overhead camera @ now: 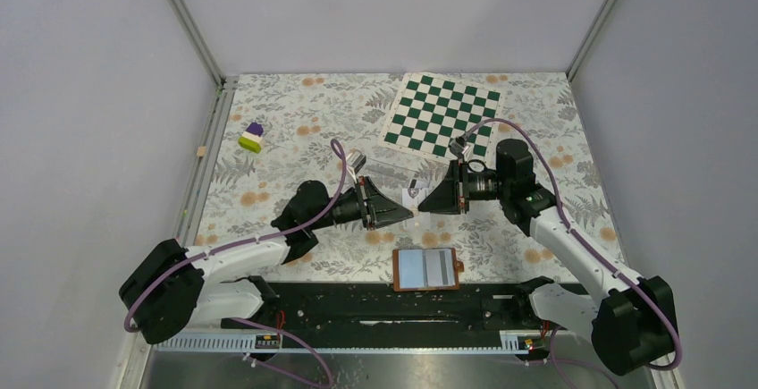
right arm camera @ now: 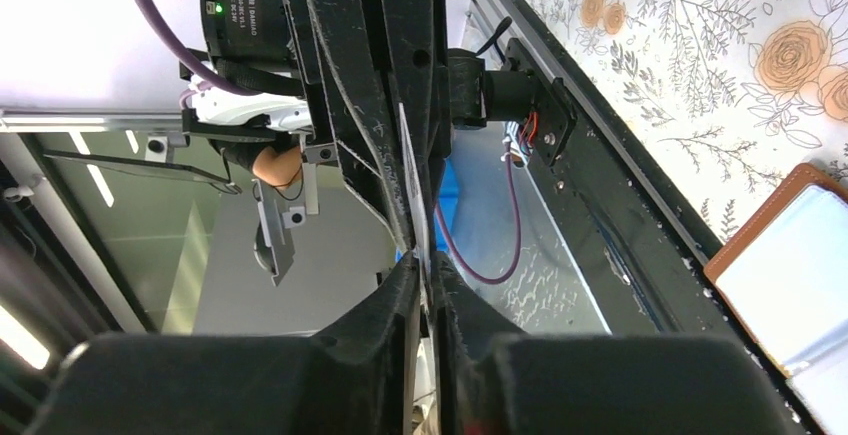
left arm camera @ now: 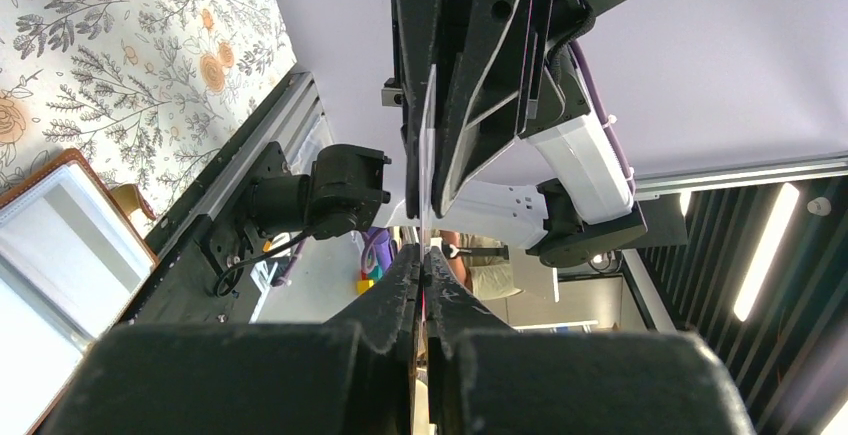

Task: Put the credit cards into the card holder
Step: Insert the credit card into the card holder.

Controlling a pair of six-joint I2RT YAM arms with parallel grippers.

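Note:
A whitish credit card [overhead camera: 415, 195] hangs in the air between my two grippers, which face each other tip to tip. The left gripper [overhead camera: 409, 214] is shut on one edge of it; in the left wrist view the card [left arm camera: 428, 155] shows edge-on, running up from the left gripper [left arm camera: 424, 255] into the opposite fingers. From the other side the right gripper [overhead camera: 421, 206] has its jaws pressed close on the card [right arm camera: 410, 180], as the right gripper [right arm camera: 423, 260] shows in its own view. The brown card holder [overhead camera: 427, 269] lies open flat near the front edge, below the grippers, also seen as the card holder [left arm camera: 60, 245] and card holder [right arm camera: 790, 255].
A green-and-white chessboard mat [overhead camera: 442, 114] lies at the back right. A purple, white and green block [overhead camera: 253, 137] sits at the back left, a small wooden cube [overhead camera: 202, 151] by the left wall. A clear plastic case [overhead camera: 391, 173] lies behind the grippers. The black rail [overhead camera: 357, 304] runs along the front.

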